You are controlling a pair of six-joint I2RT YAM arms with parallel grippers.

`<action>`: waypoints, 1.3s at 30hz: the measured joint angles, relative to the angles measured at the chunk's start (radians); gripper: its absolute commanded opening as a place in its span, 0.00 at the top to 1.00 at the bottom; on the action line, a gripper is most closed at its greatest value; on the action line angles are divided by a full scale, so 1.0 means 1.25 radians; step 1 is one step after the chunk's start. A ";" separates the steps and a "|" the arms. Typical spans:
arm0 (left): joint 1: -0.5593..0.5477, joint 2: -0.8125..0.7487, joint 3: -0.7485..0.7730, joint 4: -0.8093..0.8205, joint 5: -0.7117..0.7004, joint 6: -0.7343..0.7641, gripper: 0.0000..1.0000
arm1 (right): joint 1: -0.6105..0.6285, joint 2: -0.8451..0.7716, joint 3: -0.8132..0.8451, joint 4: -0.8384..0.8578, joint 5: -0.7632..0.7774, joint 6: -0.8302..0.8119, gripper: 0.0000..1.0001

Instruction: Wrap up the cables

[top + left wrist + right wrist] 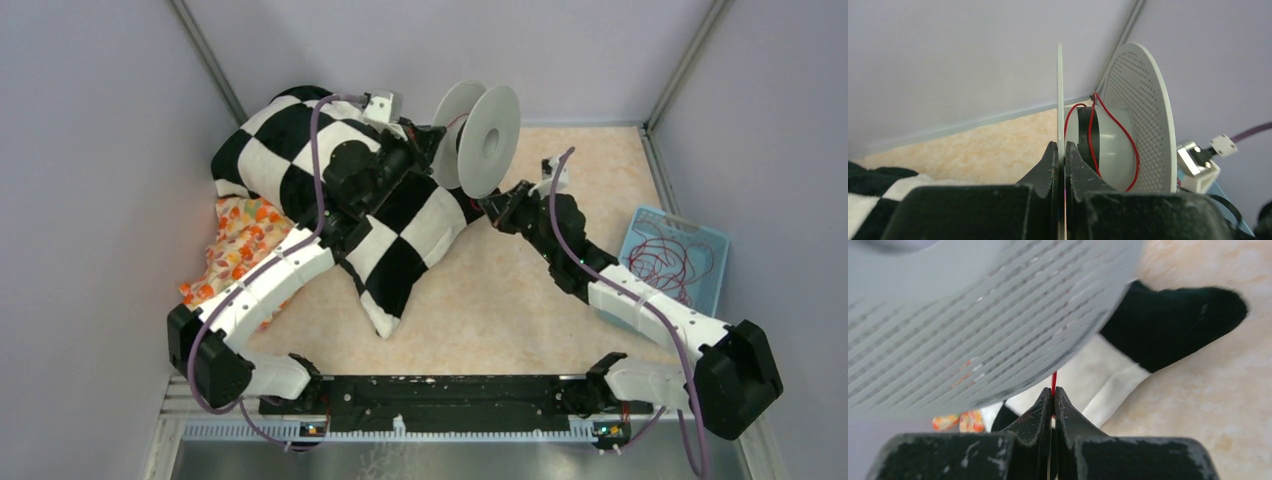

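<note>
The cables mostly lie as a loose tangle in the blue basket at the desk's right edge. We see one red strand looped round the hub of the white spool near the far edge. Our left tool is clamped on the spool's thin flange above the checkered pillow. Our right tool is pinched closed on a red strand just beneath the spool.

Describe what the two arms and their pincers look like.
The left arm and right arm have white link shells and black joint housings, each with a purple hose looped alongside. The left pincer and right pincer are black and tapering, with pale scuffs.
</note>
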 measured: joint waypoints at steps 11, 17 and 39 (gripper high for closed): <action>-0.027 0.056 -0.079 -0.001 -0.082 0.013 1.00 | 0.115 -0.003 0.041 -0.125 -0.096 -0.027 1.00; -0.030 0.039 -0.171 0.015 -0.017 0.043 1.00 | 0.115 -0.004 0.111 -0.139 -0.109 -0.029 1.00; -0.031 -0.066 -0.324 0.149 0.157 0.197 1.00 | 0.084 -0.052 0.117 -0.107 -0.082 0.051 1.00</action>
